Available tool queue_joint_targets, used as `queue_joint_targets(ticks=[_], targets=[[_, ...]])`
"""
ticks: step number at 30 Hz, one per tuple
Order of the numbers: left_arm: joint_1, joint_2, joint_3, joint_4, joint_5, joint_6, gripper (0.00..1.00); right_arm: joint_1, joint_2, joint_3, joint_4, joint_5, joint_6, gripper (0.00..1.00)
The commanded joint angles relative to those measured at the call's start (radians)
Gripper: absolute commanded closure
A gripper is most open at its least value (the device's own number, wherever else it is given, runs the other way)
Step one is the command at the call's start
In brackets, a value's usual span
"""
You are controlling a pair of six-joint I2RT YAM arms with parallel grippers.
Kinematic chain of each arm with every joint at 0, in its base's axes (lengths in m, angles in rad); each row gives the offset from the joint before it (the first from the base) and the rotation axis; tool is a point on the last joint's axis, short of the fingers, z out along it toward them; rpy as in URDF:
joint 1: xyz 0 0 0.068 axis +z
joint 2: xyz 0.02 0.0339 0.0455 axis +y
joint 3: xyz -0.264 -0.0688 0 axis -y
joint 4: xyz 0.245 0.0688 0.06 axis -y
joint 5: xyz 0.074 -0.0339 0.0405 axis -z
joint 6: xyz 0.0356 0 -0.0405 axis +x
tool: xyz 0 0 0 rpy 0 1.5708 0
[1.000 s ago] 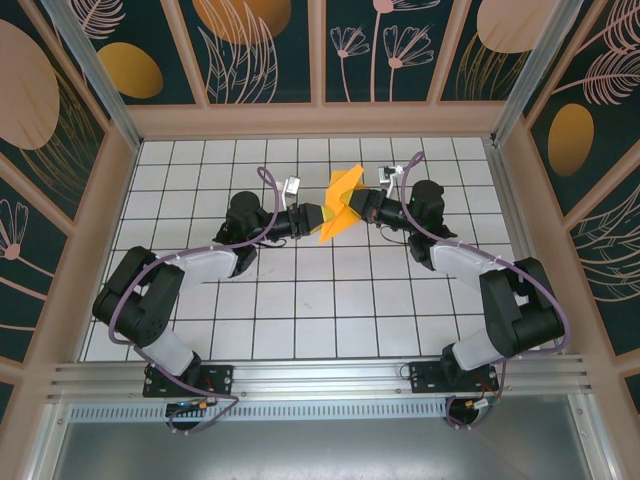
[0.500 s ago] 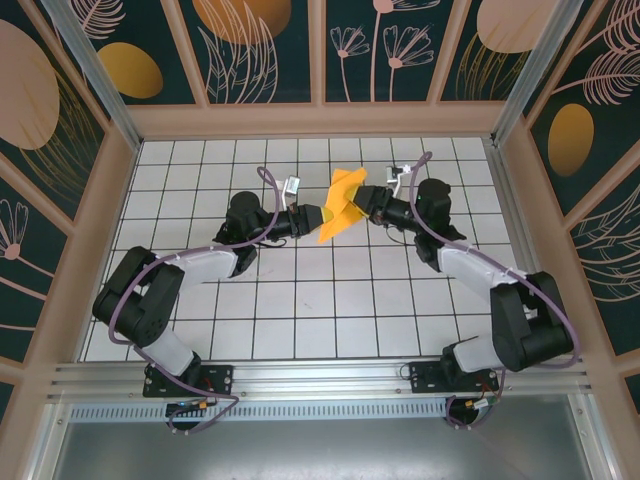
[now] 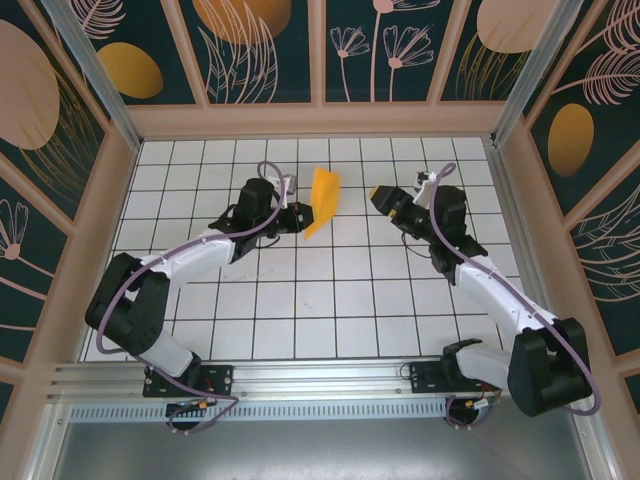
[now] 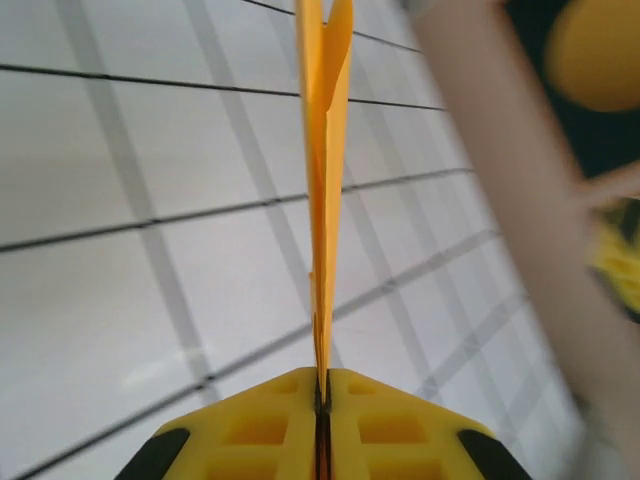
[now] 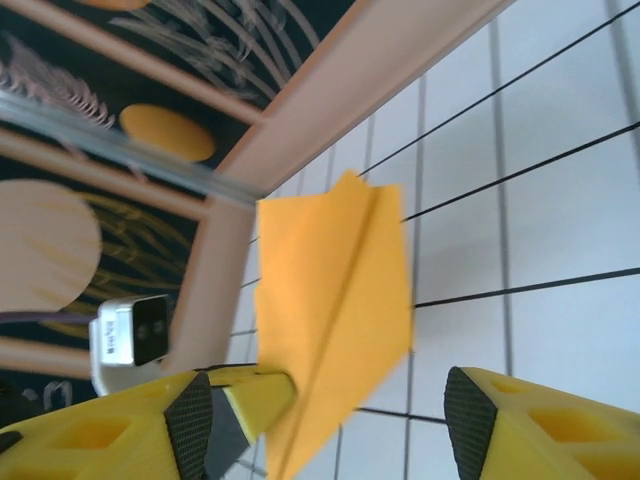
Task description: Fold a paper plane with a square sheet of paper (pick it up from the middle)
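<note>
The square sheet of paper (image 3: 321, 198) is folded into a narrow, creased orange-yellow paper plane shape and hangs above the tiled floor. My left gripper (image 3: 300, 216) is shut on its left edge. In the left wrist view the paper (image 4: 326, 150) rises edge-on from between the closed yellow fingers (image 4: 270, 420). My right gripper (image 3: 381, 196) stands open about one tile to the right of the paper and does not touch it. The right wrist view has the folded paper (image 5: 335, 300) ahead of the open right gripper (image 5: 330, 412), with a centre crease showing.
White grid-tiled floor (image 3: 330, 300) lies inside a walled booth with wooden frame rails (image 3: 320, 120). The left arm's wrist camera (image 5: 132, 338) and yellow finger (image 5: 255, 395) show in the right wrist view. Both arm bases sit at the near edge.
My right gripper opened, let go of the paper and drew back to the right. The left arm carried the paper left and turned it more upright.
</note>
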Motion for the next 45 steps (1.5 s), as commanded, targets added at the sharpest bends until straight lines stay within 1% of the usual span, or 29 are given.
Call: queue_joint_targets(ticks=[1,2,5,8,11,13,17,19,25,30,34,39,42,45], targets=[[-0.001,-0.032,0.080,-0.354,-0.413,0.229,0.89,-0.003,-0.056,-0.029,-0.112,0.183,-0.040,0.33],[-0.002,-0.029,0.095,-0.385,-0.492,0.248,0.89,-0.004,-0.064,-0.037,-0.123,0.213,-0.036,0.32],[-0.008,-0.006,0.139,-0.460,-0.680,0.284,0.89,-0.004,-0.081,-0.058,-0.140,0.264,-0.020,0.31],[-0.022,0.042,0.171,-0.502,-0.816,0.299,0.88,-0.004,-0.080,-0.067,-0.154,0.291,-0.008,0.31],[-0.048,0.113,0.196,-0.539,-0.935,0.298,0.88,-0.007,-0.079,-0.067,-0.164,0.304,-0.003,0.31],[-0.067,0.172,0.212,-0.556,-0.995,0.294,0.87,-0.008,-0.080,-0.068,-0.166,0.309,-0.002,0.31],[-0.104,0.282,0.249,-0.577,-1.062,0.285,0.87,-0.010,-0.079,-0.070,-0.176,0.311,0.003,0.30],[-0.120,0.323,0.266,-0.582,-1.060,0.275,0.87,-0.013,-0.080,-0.073,-0.179,0.311,0.006,0.30],[-0.148,0.402,0.286,-0.557,-0.954,0.228,0.83,-0.015,-0.079,-0.080,-0.182,0.309,0.022,0.30],[-0.148,0.422,0.286,-0.542,-0.890,0.210,0.75,-0.018,-0.063,-0.070,-0.198,0.302,0.026,0.31],[-0.147,0.396,0.286,-0.528,-0.819,0.208,0.66,-0.019,-0.054,-0.064,-0.197,0.294,0.023,0.31],[-0.143,0.307,0.288,-0.513,-0.719,0.199,0.49,-0.004,-0.019,-0.040,-0.201,0.290,0.005,0.31],[-0.120,0.234,0.273,-0.493,-0.657,0.182,0.39,0.038,0.038,0.002,-0.218,0.311,-0.017,0.31],[-0.071,0.150,0.231,-0.453,-0.579,0.149,0.31,0.109,0.124,0.058,-0.229,0.345,-0.028,0.31]])
